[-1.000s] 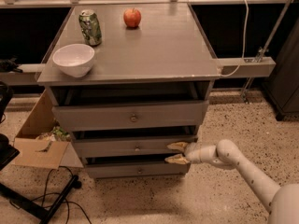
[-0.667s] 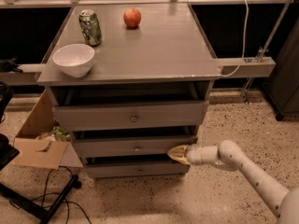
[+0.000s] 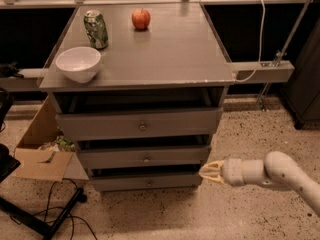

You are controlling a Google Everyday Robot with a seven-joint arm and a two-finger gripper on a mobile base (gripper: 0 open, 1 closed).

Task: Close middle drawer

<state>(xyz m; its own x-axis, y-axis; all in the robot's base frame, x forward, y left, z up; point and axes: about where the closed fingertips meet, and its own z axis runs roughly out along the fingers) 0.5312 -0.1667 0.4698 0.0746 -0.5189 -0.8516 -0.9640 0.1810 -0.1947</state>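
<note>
The middle drawer (image 3: 145,157) is a wide, low grey front with a tiny round knob (image 3: 146,159) at its centre, set between a taller top drawer (image 3: 140,124) and a lower bottom drawer (image 3: 147,181). A dark gap shows above its front panel. My gripper (image 3: 207,171), cream-coloured on a white arm (image 3: 272,172), comes in from the right and points left. It sits just off the right end of the middle drawer's front, level with its lower edge, and holds nothing.
On the grey cabinet top (image 3: 170,59) stand a white bowl (image 3: 78,63), a green can (image 3: 95,29) and a red apple (image 3: 141,19). An open cardboard box (image 3: 42,156) and black cables (image 3: 55,214) lie on the floor at the left. A white rail (image 3: 260,71) juts out at the right.
My gripper has drawn back to the right and up, from in front of the middle drawer's right part to just beyond its right end.
</note>
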